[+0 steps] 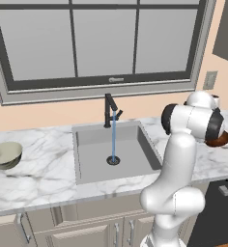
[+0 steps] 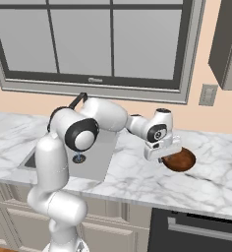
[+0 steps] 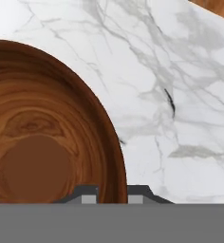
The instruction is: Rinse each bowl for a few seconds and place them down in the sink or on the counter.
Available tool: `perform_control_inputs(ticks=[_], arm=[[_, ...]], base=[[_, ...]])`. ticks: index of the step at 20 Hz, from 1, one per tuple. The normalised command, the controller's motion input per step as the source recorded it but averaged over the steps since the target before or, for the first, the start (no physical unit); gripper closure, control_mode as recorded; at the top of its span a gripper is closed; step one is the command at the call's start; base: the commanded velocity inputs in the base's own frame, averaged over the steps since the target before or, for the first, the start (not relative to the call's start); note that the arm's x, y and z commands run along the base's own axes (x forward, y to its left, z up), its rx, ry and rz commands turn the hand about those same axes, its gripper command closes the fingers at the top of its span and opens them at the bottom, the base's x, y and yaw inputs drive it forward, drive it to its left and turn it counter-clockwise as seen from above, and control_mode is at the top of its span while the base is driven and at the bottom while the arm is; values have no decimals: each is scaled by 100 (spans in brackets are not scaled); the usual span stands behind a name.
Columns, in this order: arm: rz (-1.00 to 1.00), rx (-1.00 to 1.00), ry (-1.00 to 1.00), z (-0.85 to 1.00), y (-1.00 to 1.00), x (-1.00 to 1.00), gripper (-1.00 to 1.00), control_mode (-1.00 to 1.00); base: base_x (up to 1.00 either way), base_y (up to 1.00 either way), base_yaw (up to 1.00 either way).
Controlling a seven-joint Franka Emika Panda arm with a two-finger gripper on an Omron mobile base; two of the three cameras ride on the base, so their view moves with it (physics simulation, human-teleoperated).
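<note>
The tool [image 2: 166,158] is set down over the left rim of the brown bowl [image 2: 179,160], which sits on the worktop [image 2: 221,177] to the right of the sink [image 1: 89,140]. In the hand view the two fingertips [image 3: 89,195] are placed one inside the rim and one outside, close together, so the thin wall appears to be pinched; a rim grip suits lifting it toward the water [image 1: 114,137] running from the faucet [image 1: 108,110]. The pale bowl [image 1: 6,155] is left at the far left.
</note>
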Motion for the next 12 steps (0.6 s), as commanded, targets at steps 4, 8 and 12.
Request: perform_control_inputs(ticks=[4,8,12], arm=[[15,-6,0,38,46,-20,100,-100],[27,-8,0,61,52,-18,100,-100],[31,-10,0,56,50,-15,100,-100]], base=[[0,0,0],[0,0,0],[0,0,0]])
